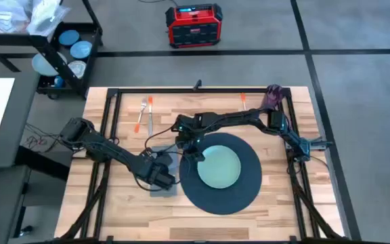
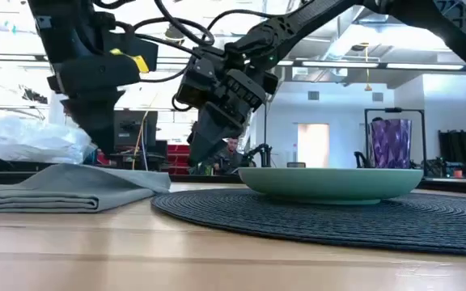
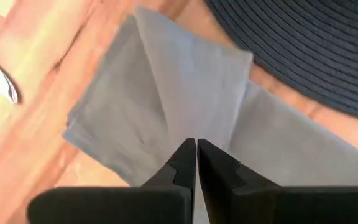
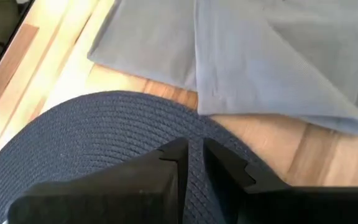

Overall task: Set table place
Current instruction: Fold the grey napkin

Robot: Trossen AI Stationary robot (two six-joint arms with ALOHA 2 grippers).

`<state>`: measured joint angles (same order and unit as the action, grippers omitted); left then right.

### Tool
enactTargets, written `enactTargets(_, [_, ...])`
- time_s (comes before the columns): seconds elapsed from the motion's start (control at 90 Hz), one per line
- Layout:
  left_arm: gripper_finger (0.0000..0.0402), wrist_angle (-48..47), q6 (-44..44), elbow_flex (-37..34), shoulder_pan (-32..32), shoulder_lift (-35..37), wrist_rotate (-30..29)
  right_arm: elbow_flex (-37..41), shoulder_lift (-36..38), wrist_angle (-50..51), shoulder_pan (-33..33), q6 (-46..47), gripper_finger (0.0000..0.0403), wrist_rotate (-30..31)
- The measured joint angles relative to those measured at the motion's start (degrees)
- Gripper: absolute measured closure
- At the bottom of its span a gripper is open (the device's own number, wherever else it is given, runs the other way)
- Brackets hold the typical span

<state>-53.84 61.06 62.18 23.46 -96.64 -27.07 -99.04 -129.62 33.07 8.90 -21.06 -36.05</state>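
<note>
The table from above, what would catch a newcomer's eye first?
The big dark round mat with the pale green plate on it sits mid-table. Both arms meet at its left edge: the left gripper, shut, is over the grey napkin beside the mat, and the right gripper is over the mat's rim.

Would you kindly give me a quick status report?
Left gripper shut, over napkin. Right gripper shut, above mat edge. Plate on mat. Nothing in the way.

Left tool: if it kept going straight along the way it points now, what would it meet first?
Most likely the grey napkin. The left tool, fingers shut, points straight at the folded cloth, beside the dark mat. How much gap remains above the cloth is unclear.
</note>
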Motion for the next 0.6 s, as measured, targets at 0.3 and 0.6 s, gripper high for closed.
enactTargets(0.3, [0.0401,13.1,-5.7,0.1,1.6,0.0,9.0,0.0,0.0,-0.3,-0.6,-0.5,0.0362,0.0])
enactTargets(0.6, [0.0401,9.6,-4.3,-3.4,1.3,0.0,9.1,0.0,0.0,-0.7,-0.3,0.8,0.0362,0.0])
